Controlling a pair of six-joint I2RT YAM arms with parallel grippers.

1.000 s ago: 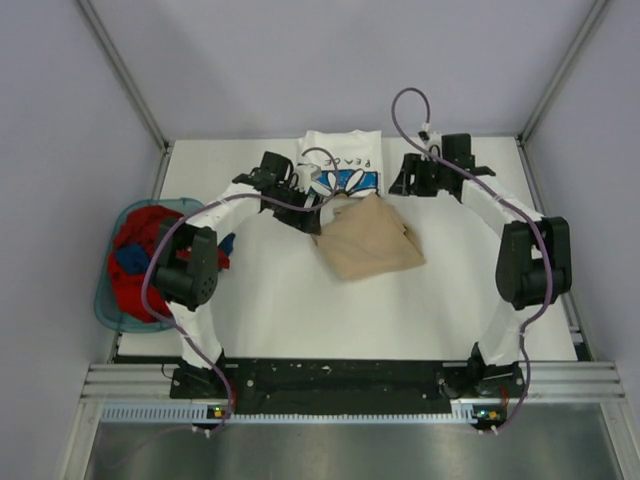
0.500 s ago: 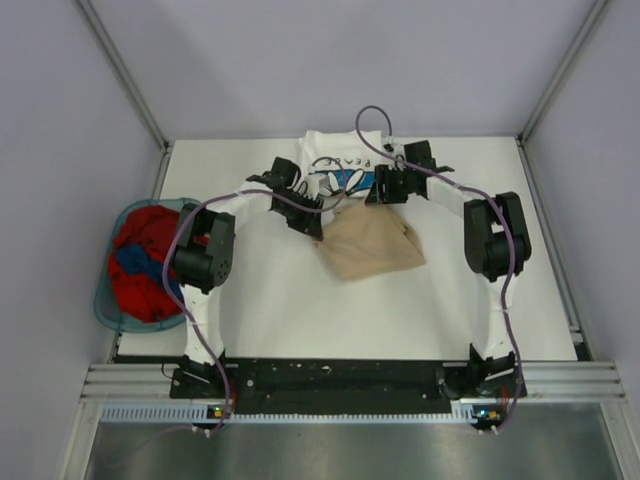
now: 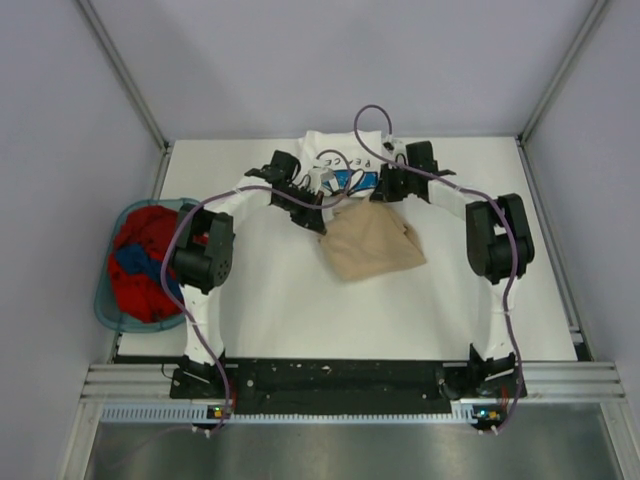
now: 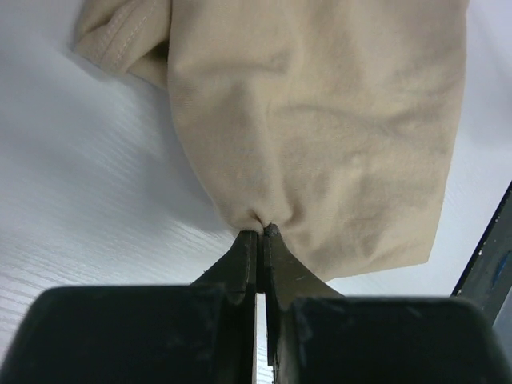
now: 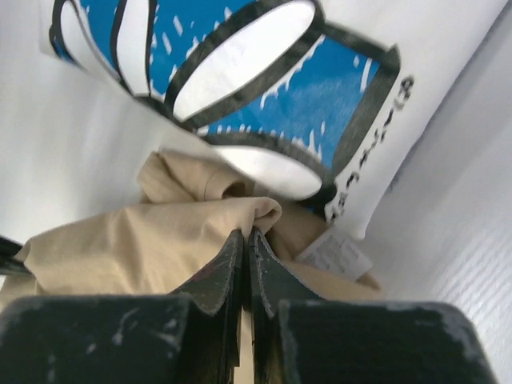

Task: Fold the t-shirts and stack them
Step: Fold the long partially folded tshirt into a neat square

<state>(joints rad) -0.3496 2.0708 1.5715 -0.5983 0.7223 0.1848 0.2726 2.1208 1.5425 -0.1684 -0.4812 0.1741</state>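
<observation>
A tan t-shirt (image 3: 370,242) lies partly folded at the table's middle, its far edge lapping the folded white daisy-print "PEACE" t-shirt (image 3: 345,160) at the back. My left gripper (image 3: 322,203) is shut on the tan shirt's far left corner (image 4: 260,224). My right gripper (image 3: 375,192) is shut on a fold of the tan shirt's far right edge (image 5: 256,216), right beside the white shirt's blue print (image 5: 264,80). Red and blue shirts (image 3: 145,262) lie heaped in the teal basket.
The teal plastic basket (image 3: 108,310) stands at the table's left edge. The white table (image 3: 280,300) is walled by grey panels at the back and sides. A rail with both arm bases runs along the near edge.
My right arm swung left from the back right to the tan shirt's far edge and shut on it. My left gripper shut on the tan shirt and shifted slightly.
</observation>
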